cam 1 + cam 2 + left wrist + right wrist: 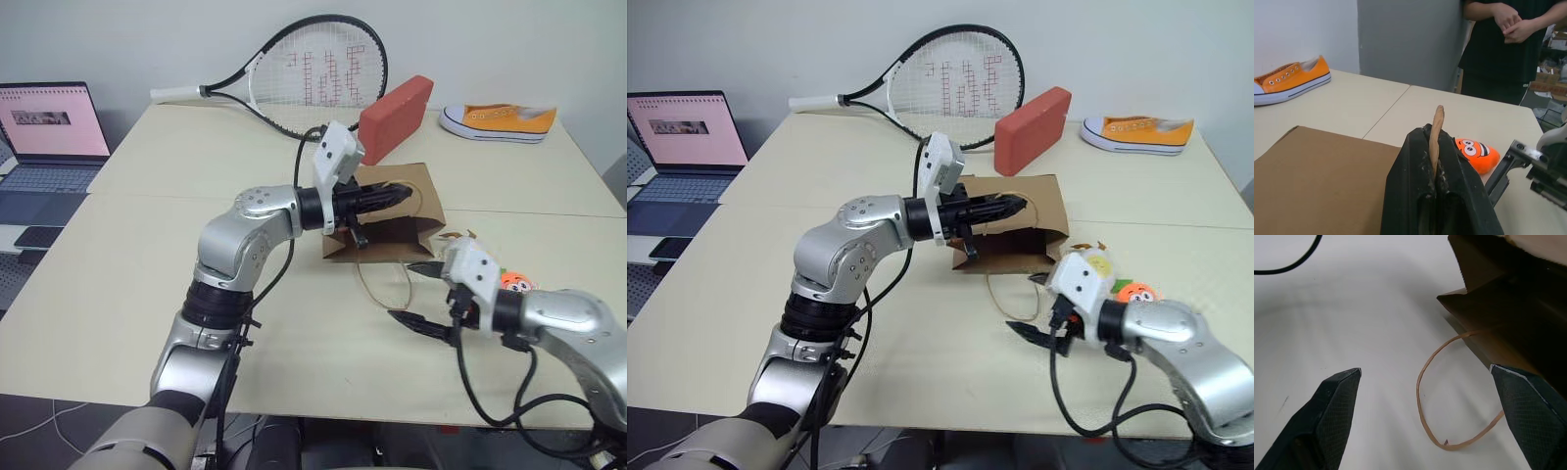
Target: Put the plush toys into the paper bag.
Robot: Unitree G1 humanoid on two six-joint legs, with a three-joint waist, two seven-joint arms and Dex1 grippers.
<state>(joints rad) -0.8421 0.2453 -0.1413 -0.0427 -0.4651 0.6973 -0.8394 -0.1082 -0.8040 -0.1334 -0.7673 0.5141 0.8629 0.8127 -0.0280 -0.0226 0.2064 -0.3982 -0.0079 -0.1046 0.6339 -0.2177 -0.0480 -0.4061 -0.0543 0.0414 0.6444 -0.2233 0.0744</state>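
bag (387, 227): brown paper, lying on the table (147, 294) with its mouth toward the robot; every place below is told from it.
handles: one tan cord loop (1449, 396) lies on the table just in front of the mouth; the other cord (1436, 137) is pinched in the left claw.
left claw (397, 194): over the bag's top edge, fingers closed on that cord, lifting the upper wall.
right claw (423, 294): just in front of the bag's right corner, fingers spread wide, holding nothing.
carrot (514, 282): orange plush with a grinning face, on the table to the right of the bag, outside it.
egg (1098, 262): white and yellow plush, beside the carrot, partly hidden by the right wrist.
block (396, 116): red, just behind the bag.
racket (294, 78): behind the block.
sneaker (498, 119): orange, far right behind the bag.
laptop (44, 147): well to the left.
person (1508, 44): standing beyond the table's right side.
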